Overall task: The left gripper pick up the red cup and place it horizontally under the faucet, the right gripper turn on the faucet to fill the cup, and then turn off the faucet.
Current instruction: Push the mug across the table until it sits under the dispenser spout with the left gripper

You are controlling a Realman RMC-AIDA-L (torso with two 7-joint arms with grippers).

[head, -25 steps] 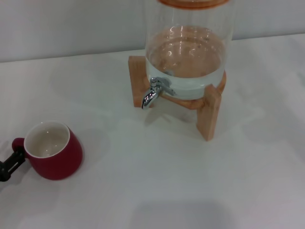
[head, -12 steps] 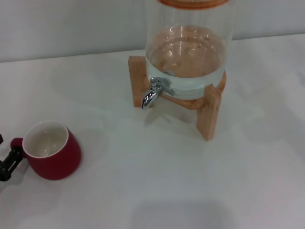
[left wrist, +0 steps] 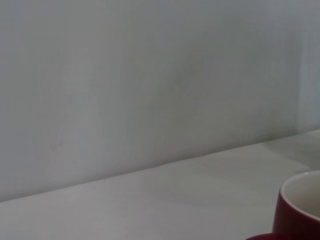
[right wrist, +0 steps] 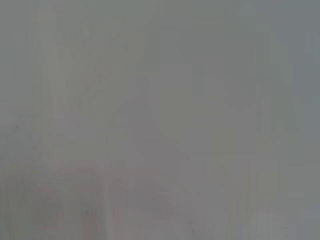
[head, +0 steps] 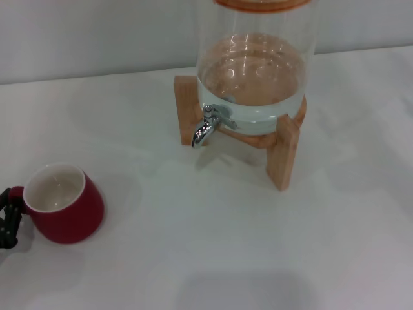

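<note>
At lower left of the head view, the left gripper [head: 9,216] sits at the red cup [head: 62,204] handle; I cannot tell whether its fingers grip it. I judge pickup is under way; next I must lift and carry the cup beneath the faucet [head: 208,124]. My left wrist view shows only part of the cup; the right gripper appears nowhere.
</note>
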